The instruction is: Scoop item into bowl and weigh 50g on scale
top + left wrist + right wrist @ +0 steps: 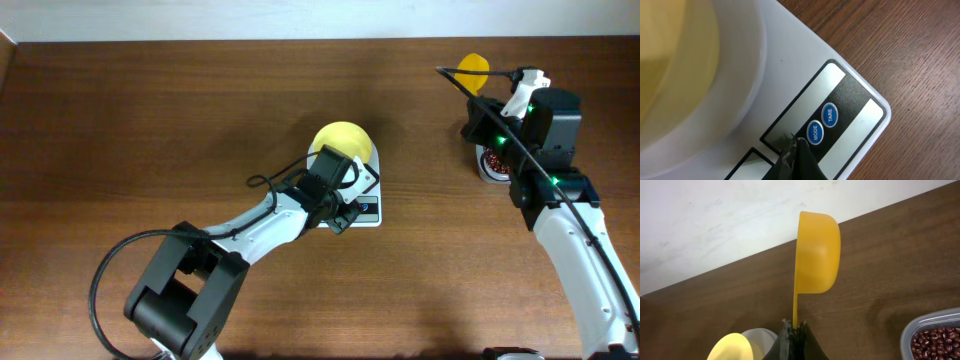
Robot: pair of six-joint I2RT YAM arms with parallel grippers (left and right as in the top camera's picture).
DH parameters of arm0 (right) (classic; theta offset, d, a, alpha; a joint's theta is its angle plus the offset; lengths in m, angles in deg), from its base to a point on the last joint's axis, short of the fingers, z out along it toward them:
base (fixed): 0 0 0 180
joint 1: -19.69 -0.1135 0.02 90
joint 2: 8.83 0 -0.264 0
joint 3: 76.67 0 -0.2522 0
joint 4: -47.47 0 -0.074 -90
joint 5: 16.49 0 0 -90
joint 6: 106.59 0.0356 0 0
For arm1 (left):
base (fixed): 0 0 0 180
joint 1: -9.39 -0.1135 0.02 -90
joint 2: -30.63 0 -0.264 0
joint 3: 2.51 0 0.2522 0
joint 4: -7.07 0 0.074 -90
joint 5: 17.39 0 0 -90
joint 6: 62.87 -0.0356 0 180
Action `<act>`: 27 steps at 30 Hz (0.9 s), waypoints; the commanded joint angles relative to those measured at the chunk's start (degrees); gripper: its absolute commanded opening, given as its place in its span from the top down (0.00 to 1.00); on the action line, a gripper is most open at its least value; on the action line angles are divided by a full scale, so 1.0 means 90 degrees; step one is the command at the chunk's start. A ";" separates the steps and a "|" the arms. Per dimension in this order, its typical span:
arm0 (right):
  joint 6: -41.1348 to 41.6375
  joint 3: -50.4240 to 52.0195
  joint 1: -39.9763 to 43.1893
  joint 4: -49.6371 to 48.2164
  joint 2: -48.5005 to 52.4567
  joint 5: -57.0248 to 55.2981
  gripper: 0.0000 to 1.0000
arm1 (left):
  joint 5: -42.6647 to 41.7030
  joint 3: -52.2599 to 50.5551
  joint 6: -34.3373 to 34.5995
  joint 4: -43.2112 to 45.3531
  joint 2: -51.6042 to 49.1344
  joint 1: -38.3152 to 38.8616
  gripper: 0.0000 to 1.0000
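- Table [150, 120] was dark wood; white wall [715, 220] at 12 o'clock.
- Bowl [343, 140] sat on scale [368, 212]; tub [932, 322] held beans [935, 341] at 3 o'clock.
- Left gripper [792, 152] pressed together; right gripper [792, 330] pinched scoop [817, 255].

Overhead slanting down over table [150, 120]; left wrist close above scale [790, 65]; right wrist low, wallward; bowl [342, 140] common.

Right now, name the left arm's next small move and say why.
Probably press the shut left fingers onto the button beneath them: the small pale-yellow plastic bowl already sits, seemingly empty, on the white square digital scale, and they sit by the MODE button.
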 commanded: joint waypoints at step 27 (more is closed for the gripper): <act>-0.0073 -0.0080 0.0012 0.0114 -0.0068 -0.0029 0.96 | -0.0036 0.0151 -0.0078 -0.0641 0.1309 -0.0010 1.00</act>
